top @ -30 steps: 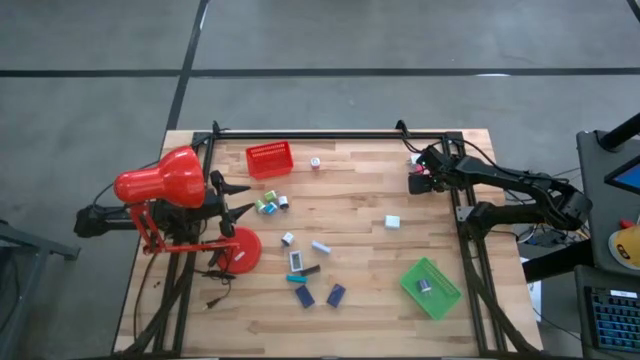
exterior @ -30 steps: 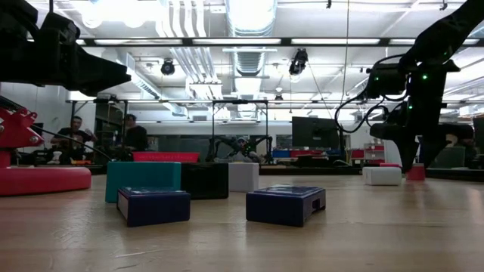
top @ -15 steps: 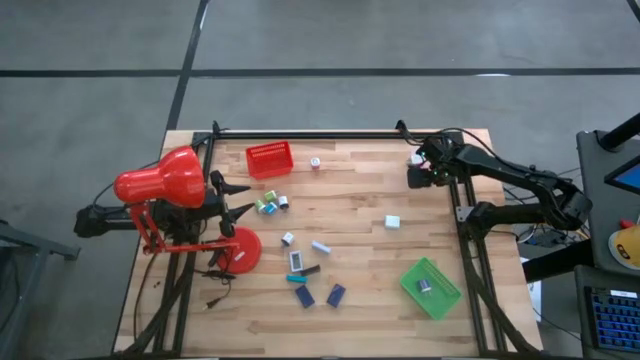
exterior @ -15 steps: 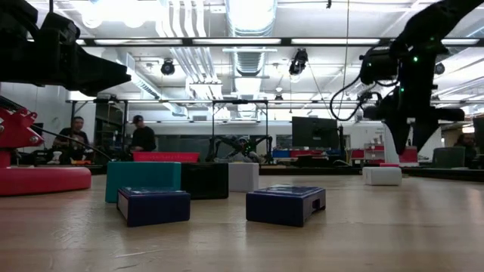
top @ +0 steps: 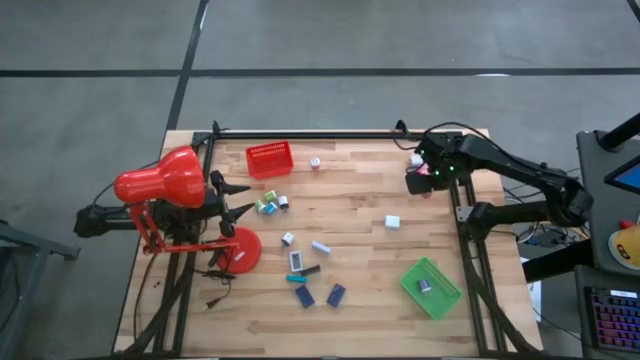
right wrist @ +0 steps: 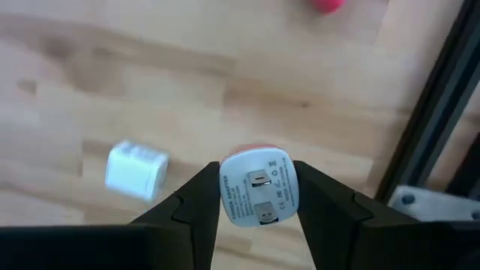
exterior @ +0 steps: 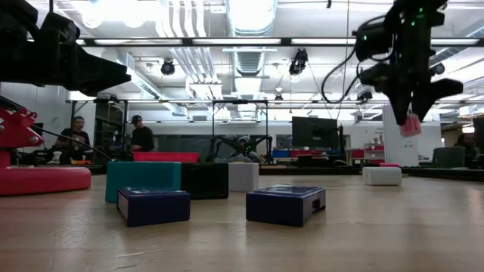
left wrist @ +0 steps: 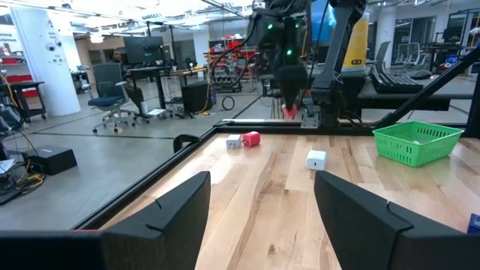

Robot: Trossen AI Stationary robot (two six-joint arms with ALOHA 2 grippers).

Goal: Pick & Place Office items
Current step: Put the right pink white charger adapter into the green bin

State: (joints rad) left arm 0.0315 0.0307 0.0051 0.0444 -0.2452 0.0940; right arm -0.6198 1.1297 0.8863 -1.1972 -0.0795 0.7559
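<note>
My right gripper (top: pixel 422 184) hangs high over the table's far right corner, shut on a small pink piece with a white face (right wrist: pixel 259 192), which in the low view shows as the pink piece (exterior: pixel 411 125) below the fingers. A white block (top: pixel 392 222) lies on the table under it. Several more office items (top: pixel 305 268) lie scattered mid-table. My left gripper (left wrist: pixel 261 202) waits open at the left edge, beside the red lamp (top: pixel 160 185). My right gripper pinches the pink-and-white piece by two opposite sides (right wrist: pixel 227 189) between its two fingers (right wrist: pixel 196 204). The fingers come from above, pointing down. The piece hangs at the fingertips (exterior: pixel 412 106), lifted well clear of the table, its white face toward the wrist camera.
A green tray (top: pixel 430 288) with one small item sits at the near right, a red tray (top: pixel 269 159) at the far left. A red piece (left wrist: pixel 251 138) and a white one (left wrist: pixel 234 141) lie near the far right corner. Black frame rails (top: pixel 462 215) run along the table's sides.
My right gripper has risen up and sideways from the table near the far right corner, tipping to point more steeply down, with the pink-and-white piece lifted clear between its fingers.
</note>
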